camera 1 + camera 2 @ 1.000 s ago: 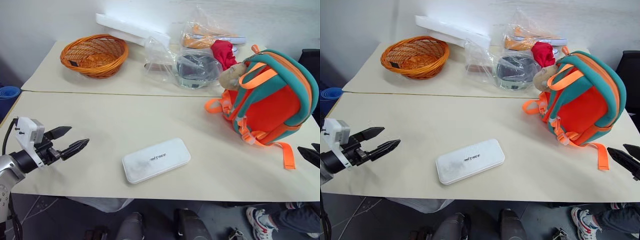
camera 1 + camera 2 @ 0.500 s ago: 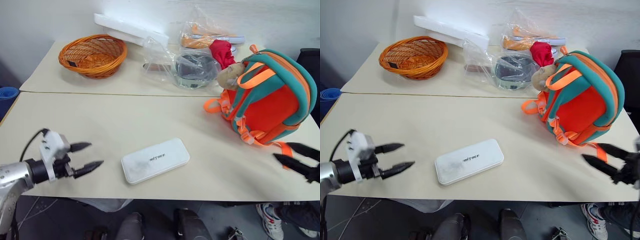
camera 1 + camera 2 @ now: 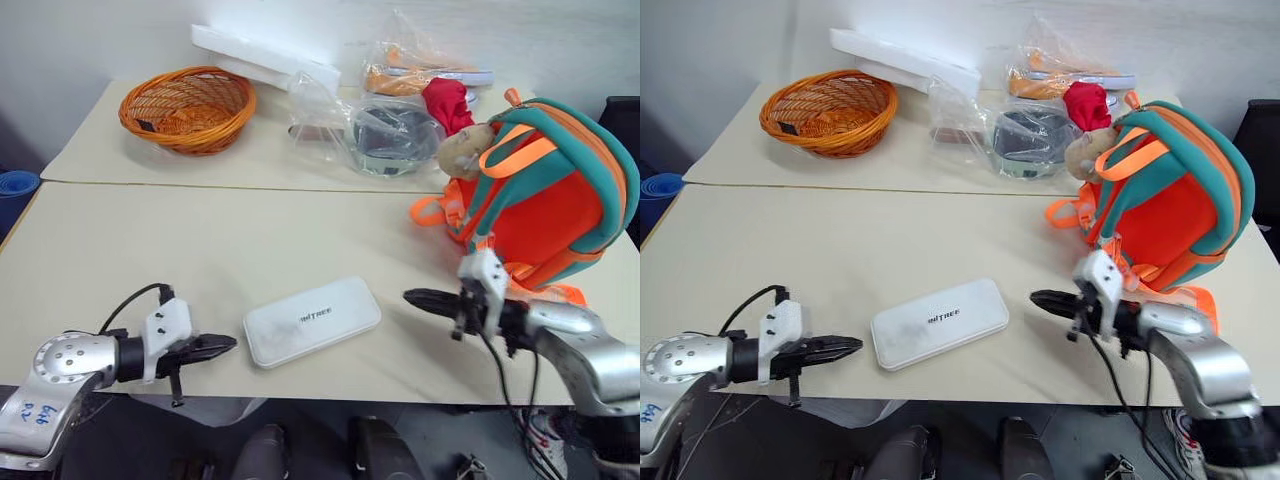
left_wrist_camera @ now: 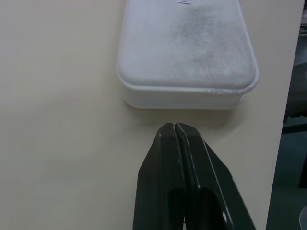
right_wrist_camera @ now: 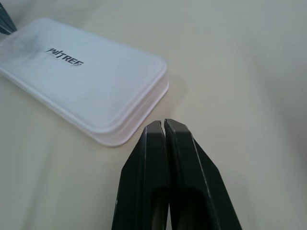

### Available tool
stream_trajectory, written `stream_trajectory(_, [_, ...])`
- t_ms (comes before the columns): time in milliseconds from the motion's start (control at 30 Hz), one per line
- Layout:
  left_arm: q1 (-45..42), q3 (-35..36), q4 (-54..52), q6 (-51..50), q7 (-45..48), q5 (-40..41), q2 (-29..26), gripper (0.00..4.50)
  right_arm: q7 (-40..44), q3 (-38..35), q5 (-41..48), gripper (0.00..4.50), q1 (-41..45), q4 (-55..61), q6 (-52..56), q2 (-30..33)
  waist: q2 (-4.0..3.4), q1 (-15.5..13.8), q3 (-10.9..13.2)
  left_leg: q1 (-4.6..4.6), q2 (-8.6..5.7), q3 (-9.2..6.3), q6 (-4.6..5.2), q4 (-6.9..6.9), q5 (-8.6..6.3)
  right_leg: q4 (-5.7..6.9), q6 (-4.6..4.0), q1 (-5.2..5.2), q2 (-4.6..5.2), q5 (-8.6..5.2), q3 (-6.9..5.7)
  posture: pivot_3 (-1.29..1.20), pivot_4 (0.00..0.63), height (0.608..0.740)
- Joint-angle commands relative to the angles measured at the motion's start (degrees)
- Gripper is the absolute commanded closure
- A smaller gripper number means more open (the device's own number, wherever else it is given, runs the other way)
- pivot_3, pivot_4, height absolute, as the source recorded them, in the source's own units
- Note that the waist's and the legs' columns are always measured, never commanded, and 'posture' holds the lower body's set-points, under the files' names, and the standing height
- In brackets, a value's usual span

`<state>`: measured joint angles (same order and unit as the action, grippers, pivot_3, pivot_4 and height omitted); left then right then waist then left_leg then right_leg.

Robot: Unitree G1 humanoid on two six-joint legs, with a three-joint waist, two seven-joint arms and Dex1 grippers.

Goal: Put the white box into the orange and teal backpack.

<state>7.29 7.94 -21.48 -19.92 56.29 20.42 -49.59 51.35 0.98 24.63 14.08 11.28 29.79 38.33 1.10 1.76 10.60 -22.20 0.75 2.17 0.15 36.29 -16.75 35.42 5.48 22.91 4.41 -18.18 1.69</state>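
Note:
The white box (image 3: 312, 320) lies flat near the table's front edge, dark lettering on its lid. My left gripper (image 3: 228, 343) is shut, empty, its tip just short of the box's left end (image 4: 184, 62). My right gripper (image 3: 412, 297) is also shut with nothing in it, pointing at the box's right end (image 5: 86, 76) from a small gap away. The orange and teal backpack (image 3: 545, 195) stands upright at the right of the table, a beige plush toy (image 3: 462, 152) hanging at its top left.
An orange wicker basket (image 3: 187, 108) sits at the back left. A long white foam slab (image 3: 262, 58), clear plastic bags (image 3: 390, 130) and a red cloth (image 3: 447, 103) crowd the back middle. The table (image 3: 200, 240) is bare between the box and the basket.
Both grippers have shut. The left arm came right and down to the box's left end; the right arm swung in from the right edge to its right end.

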Motion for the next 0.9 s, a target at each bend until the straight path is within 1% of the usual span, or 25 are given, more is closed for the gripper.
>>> stream_trajectory(33, [-2.5,-2.1,0.1,-1.5,-2.5,-0.7,1.9,4.48,-2.2,3.9,-4.9,4.5,2.8,-3.1,-2.7,-2.2,0.0,0.0,0.0,-0.03,0.0,0.02,-0.01,0.01,0.01,0.06,0.0,0.07,0.0,0.0,-0.02,0.0,0.15,0.74])
stream_trajectory(100, [-4.6,-3.1,0.6,-2.2,-3.7,-0.7,3.4,4.48,-2.1,4.8,-5.8,4.5,3.5,-3.9,-3.4,-3.0,0.0,-0.3,0.0,-0.17,0.0,0.05,-0.01,0.07,0.02,0.18,0.0,0.23,0.0,0.0,-0.14,0.0,0.15,0.74])
stream_trajectory(200, [-8.8,-5.2,3.2,-1.7,-5.8,-3.0,5.6,4.48,-0.9,5.2,-5.2,4.5,2.6,-2.4,-3.1,-3.2,0.0,-0.5,0.0,-0.36,-0.05,0.06,0.01,0.29,0.04,0.41,0.02,0.43,0.03,0.01,-0.27,0.0,0.15,0.74])
stream_trajectory(300, [-12.2,-6.0,5.6,-2.1,-6.9,-3.3,7.5,4.48,-0.5,4.5,-4.3,4.5,1.0,0.0,-2.4,-2.6,0.01,-0.3,0.0,-0.48,-0.02,0.06,0.06,0.75,0.0,0.61,0.05,0.42,0.04,0.02,-0.55,0.0,0.15,0.74])
stream_trajectory(433, [-15.1,-6.6,8.1,-3.0,-6.9,-3.5,8.6,4.48,-2.1,2.9,-4.7,4.5,-1.1,1.7,-1.7,-2.2,0.01,-0.1,0.0,-0.42,-0.01,0.06,0.14,0.88,0.04,0.68,0.19,0.32,0.06,0.11,-0.59,0.0,0.15,0.74])
stream_trajectory(533, [-16.3,-4.1,10.6,-9.4,-7.0,0.2,9.2,4.48,-4.2,1.4,-6.1,4.5,-1.9,0.5,-2.4,-2.3,0.01,-0.1,0.0,-0.35,0.0,0.06,0.13,0.83,0.05,0.73,0.19,0.31,0.05,0.1,-0.59,0.0,0.15,0.74])
stream_trajectory(633, [-18.0,-0.3,13.2,-21.9,-6.3,7.2,8.2,3.97,-5.7,0.7,-7.2,4.5,-1.8,-1.1,-3.4,-2.1,0.01,-0.1,0.0,-0.35,0.01,0.06,0.12,0.85,0.05,0.79,0.19,0.34,0.04,0.1,-0.61,0.0,0.15,0.74])
stream_trajectory(667, [-18.6,0.4,13.6,-25.0,-6.3,8.9,7.9,3.59,-5.9,0.6,-7.3,4.5,-1.7,-1.3,-3.5,-2.2,0.01,-0.1,0.0,-0.35,0.01,0.05,0.11,0.88,0.05,0.84,0.19,0.34,0.04,0.1,-0.65,0.0,0.15,0.74])
stream_trajectory(700, [-19.7,1.2,14.9,-30.7,-5.5,11.6,6.8,3.39,-5.9,0.4,-7.3,4.5,-1.6,-1.5,-3.6,-2.2,0.01,-0.2,0.0,-0.35,0.01,0.05,0.11,0.88,0.05,0.84,0.19,0.35,0.04,0.1,-0.67,0.0,0.15,0.74])
stream_trajectory(767, [-21.1,2.1,16.6,-37.6,-4.7,14.6,5.4,2.84,-5.8,0.2,-7.2,4.5,-1.5,-1.6,-3.7,-2.2,0.01,-0.2,0.0,-0.35,0.0,0.05,0.11,0.91,0.05,0.91,0.19,0.34,0.05,0.1,-0.71,0.0,0.15,0.74])
stream_trajectory(800, [-23.3,2.9,18.9,-45.4,-4.5,17.6,4.7,2.46,-5.8,0.1,-7.1,4.5,-1.5,-1.6,-3.8,-2.2,0.01,-0.2,0.0,-0.34,0.0,0.04,0.11,0.92,0.05,0.98,0.19,0.34,0.06,0.1,-0.74,0.0,0.15,0.74])
stream_trajectory(867, [-25.6,3.0,20.8,-54.2,-2.2,22.0,2.9,1.93,-5.6,0.0,-7.2,4.5,-1.7,-1.4,-3.9,-2.3,0.02,-0.2,0.0,-0.32,-0.02,0.05,0.11,0.93,0.06,1.06,0.19,0.34,0.05,0.1,-0.79,0.0,0.15,0.74])
stream_trajectory(900, [-26.5,2.1,21.3,-56.8,-2.1,22.7,2.3,1.65,-5.6,0.0,-7.2,4.5,-1.9,-1.3,-3.9,-2.3,0.02,-0.1,0.0,-0.34,0.0,0.03,0.1,0.95,0.06,1.08,0.18,0.36,0.04,0.1,-0.93,0.0,0.15,0.74])
